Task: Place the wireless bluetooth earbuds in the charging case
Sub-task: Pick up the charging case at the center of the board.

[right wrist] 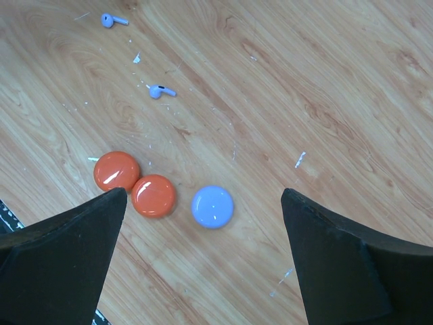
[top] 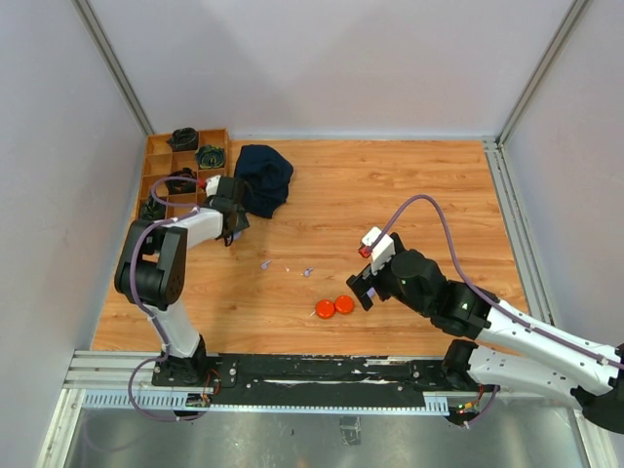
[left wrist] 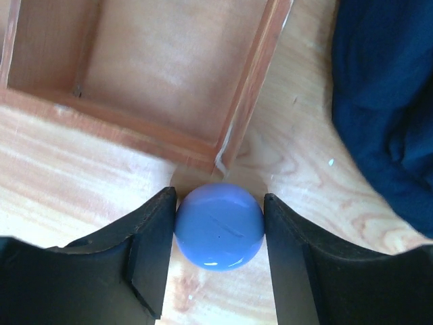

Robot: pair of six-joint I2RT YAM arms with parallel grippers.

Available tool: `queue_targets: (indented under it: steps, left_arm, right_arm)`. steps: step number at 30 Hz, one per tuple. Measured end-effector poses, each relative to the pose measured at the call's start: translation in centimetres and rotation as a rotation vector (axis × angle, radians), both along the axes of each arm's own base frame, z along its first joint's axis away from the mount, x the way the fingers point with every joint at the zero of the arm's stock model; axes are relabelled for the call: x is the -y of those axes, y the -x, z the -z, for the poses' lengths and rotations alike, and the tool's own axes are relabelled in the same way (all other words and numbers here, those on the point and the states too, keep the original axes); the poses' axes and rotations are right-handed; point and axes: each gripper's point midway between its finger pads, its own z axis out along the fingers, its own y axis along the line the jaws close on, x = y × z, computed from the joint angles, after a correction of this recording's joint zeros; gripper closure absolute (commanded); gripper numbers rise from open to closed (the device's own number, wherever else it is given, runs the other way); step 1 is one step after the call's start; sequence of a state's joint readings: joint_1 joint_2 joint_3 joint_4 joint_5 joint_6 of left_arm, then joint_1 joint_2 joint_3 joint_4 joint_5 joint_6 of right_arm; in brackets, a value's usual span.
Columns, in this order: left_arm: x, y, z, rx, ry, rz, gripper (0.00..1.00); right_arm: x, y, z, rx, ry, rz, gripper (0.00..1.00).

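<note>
The left arm (top: 156,271) and the right arm (top: 531,336) are both made of smooth white links joined by rounded black joint housings, each on a black base (top: 180,369) at the bottom of the top view. A thin grey-purple cable (top: 419,198) loops loosely along each arm, and the right arm has a small white-and-red block (top: 373,244) at its wrist. The left gripper (left wrist: 219,196) and right gripper (right wrist: 203,194) have matte black, broad, wedge-shaped fingers (right wrist: 61,257) with flat inner faces
</note>
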State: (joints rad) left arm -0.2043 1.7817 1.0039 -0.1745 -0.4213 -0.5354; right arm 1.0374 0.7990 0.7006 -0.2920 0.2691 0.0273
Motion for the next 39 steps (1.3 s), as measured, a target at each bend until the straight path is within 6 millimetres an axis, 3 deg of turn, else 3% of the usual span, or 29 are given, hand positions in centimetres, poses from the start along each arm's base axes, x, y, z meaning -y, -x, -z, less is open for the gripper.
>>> queue_targets:
  steps: [6,13,25,31,39]
  left_arm:
    - [0.8,2.7,-0.9,0.019,0.088,0.000,0.54]
    - [3.0,4.8,-4.3,0.140,0.275,0.002,0.55]
    - [11.4,8.5,-9.5,0.290,0.588,0.086,0.56]
    - [14.6,10.2,-10.8,0.316,0.721,0.073,0.60]
    - [18.3,11.7,-13.0,0.359,0.853,0.062,0.61]
  right_arm:
    - [-1.2,0.1,0.6,-0.022,-0.030,-0.022,0.01]
    - [-3.3,0.2,1.2,-0.051,-0.087,-0.066,0.00]
    - [-7.3,-0.7,1.2,-0.051,-0.195,-0.120,0.01]
    - [-9.0,-1.2,2.1,-0.043,-0.251,-0.135,0.02]
    - [-11.0,-2.3,1.5,-0.010,-0.337,-0.134,0.05]
